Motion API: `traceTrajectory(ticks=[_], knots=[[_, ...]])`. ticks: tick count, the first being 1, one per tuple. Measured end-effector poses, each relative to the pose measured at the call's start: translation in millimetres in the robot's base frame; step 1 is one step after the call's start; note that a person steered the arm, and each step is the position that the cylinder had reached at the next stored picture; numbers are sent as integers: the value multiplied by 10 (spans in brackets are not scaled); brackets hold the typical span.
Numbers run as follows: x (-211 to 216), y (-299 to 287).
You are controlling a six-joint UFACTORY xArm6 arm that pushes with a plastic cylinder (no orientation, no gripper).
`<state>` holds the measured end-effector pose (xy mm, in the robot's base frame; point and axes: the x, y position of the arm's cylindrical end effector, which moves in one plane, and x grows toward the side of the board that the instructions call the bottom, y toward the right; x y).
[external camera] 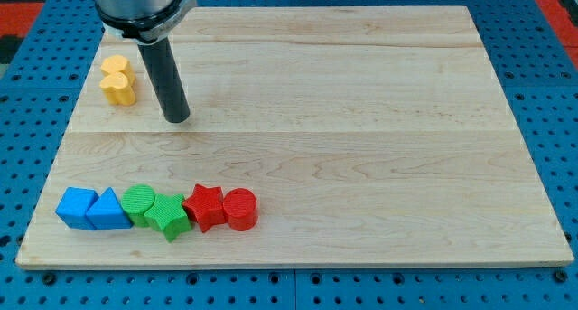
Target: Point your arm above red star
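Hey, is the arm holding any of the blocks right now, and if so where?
Nothing is held. My tip stands on bare board, right of the yellow block, touching none.

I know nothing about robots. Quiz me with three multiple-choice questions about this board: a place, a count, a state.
1. Where is the red star?
A. in the bottom row
B. top right corner
C. under my tip

2. How many blue blocks?
A. none
B. two
C. five

3. My tip is:
A. touching the red star
B. apart from every block
C. out of view

Answers:
1 A, it sits between the green star and the red cylinder.
2 B, a blue cube and a blue triangle.
3 B, bare wood surrounds it, right of the yellow block.
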<state>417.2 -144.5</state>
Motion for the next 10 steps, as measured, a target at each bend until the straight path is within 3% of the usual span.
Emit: traceTrajectory(ticks=[5,7,8,10], knots=[[13,481],[521,1473],[777,1634],[91,238]])
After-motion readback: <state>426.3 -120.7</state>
